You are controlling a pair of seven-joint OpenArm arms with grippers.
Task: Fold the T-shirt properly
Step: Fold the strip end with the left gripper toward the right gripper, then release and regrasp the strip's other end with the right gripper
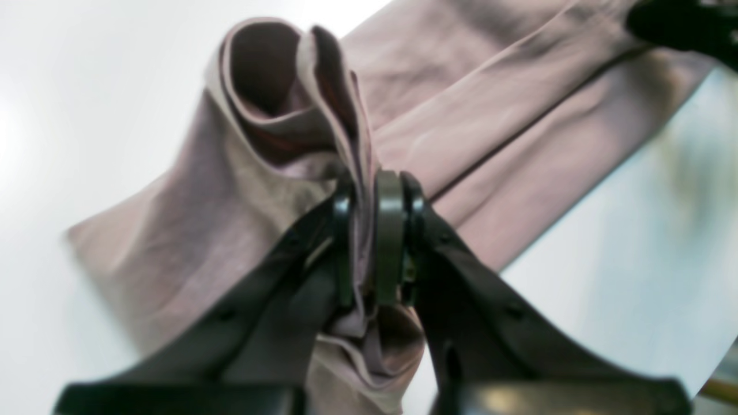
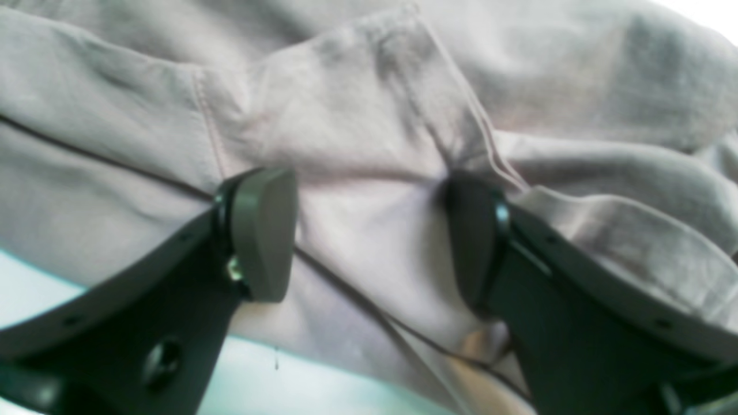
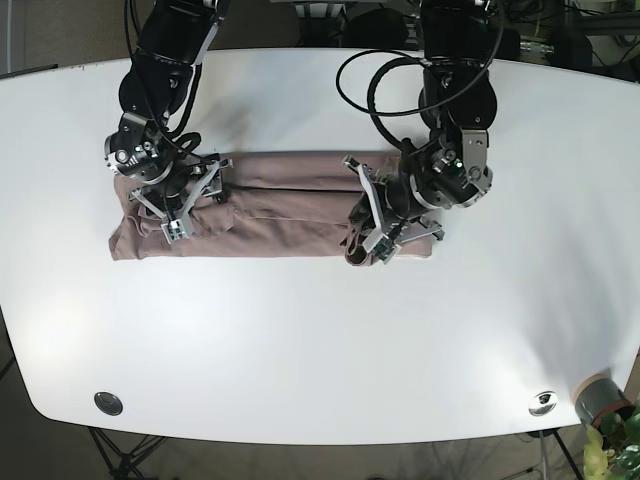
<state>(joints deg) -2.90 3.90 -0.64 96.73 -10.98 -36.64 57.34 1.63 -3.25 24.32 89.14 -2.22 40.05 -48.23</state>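
Two arms on the T-shirt [image 3: 270, 205], a long folded mauve strip across the white table [image 3: 320, 340], centre to 9 o'clock. Left gripper [image 1: 369, 242] clenched on a bunched fold at the strip's 3 o'clock end. Right gripper [image 2: 369, 236] jaws apart, pads [image 2: 262, 230] pressing cloth at the 9 o'clock end.

two black jointed arms trail looped black cables; each black gripper [image 2: 369, 236] carries grey oval pads [image 2: 262, 230], small screws.
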